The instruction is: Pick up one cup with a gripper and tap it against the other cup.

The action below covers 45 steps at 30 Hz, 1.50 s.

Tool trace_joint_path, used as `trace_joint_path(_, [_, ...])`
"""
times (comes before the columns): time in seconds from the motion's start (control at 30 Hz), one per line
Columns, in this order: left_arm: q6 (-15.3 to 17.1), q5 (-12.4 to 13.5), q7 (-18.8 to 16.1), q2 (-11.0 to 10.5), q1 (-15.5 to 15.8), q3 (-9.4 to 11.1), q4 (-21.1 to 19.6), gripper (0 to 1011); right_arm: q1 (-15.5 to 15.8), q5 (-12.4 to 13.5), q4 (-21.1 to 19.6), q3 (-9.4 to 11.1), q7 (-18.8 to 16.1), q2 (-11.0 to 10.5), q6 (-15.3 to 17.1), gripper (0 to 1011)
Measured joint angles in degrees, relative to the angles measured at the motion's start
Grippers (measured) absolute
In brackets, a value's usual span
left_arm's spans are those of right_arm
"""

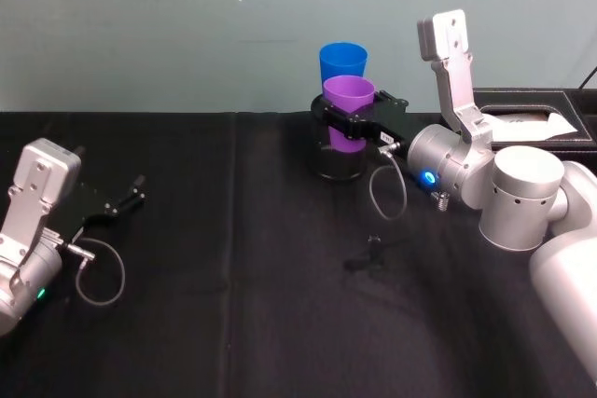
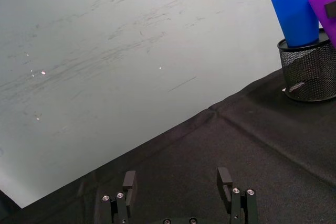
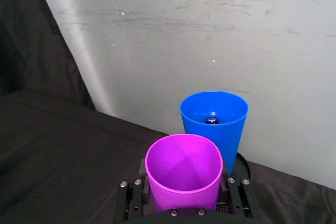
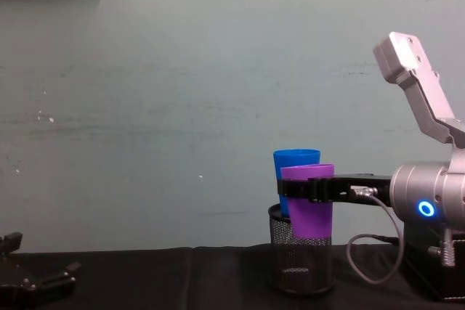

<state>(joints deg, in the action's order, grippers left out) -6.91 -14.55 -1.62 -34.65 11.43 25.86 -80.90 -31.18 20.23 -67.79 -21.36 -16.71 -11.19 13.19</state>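
Our right claw (image 1: 347, 124) clamps the tapered purple plastic tumbler (image 1: 348, 112) above the black mesh pen holder (image 4: 301, 259), just before the bright blue plastic tumbler (image 1: 342, 61) standing on it, so we should nudge forward gently, keeping it upright; left claw (image 1: 129, 197) idles wide above the bench (image 1: 233, 305).

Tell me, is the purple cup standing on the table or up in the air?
Up in the air. The right hand is shut on the purple cup, holding it upright beside the blue cup, its bottom above the tablecloth.
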Motion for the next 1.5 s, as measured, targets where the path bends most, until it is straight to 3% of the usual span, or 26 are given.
trace_joint_path(0.13, [0.00, 0.00, 0.00, 0.00, 0.00, 0.00, 0.00, 1000, 0.53, 0.03, -0.68, 0.18, -0.03, -0.11, 0.00, 719])
trace_joint_path(0.37, [0.00, 0.00, 0.00, 0.00, 0.00, 0.00, 0.00, 1000, 7.34, 1.89, -6.96, 1.28, -0.44, -1.69, 0.25, 719])
trace_joint_path(0.53, [0.00, 0.00, 0.00, 0.00, 0.00, 0.00, 0.00, 1000, 12.80, 2.16, -11.20, 1.30, -0.44, -3.05, -2.31, 720])
trace_joint_path(0.7, [0.00, 0.00, 0.00, 0.00, 0.00, 0.00, 0.00, 1000, 16.59, 0.50, -13.04, 0.39, -0.48, -4.01, -6.22, 719])
trace_joint_path(1.07, [0.00, 0.00, 0.00, 0.00, 0.00, 0.00, 0.00, 1000, 18.86, -3.57, -9.82, -0.43, -0.40, -2.92, -13.28, 719])
trace_joint_path(1.4, [0.00, 0.00, 0.00, 0.00, 0.00, 0.00, 0.00, 1000, 18.88, -5.38, -7.55, -0.19, -0.97, -1.87, -14.26, 720])
trace_joint_path(1.43, [0.00, 0.00, 0.00, 0.00, 0.00, 0.00, 0.00, 1000, 19.36, -4.95, -7.96, 1.31, -1.41, -1.28, -14.09, 960])
trace_joint_path(1.5, [0.00, 0.00, 0.00, 0.00, 0.00, 0.00, 0.00, 1000, 19.49, -4.54, -8.29, 1.70, -1.49, -1.25, -14.11, 985])
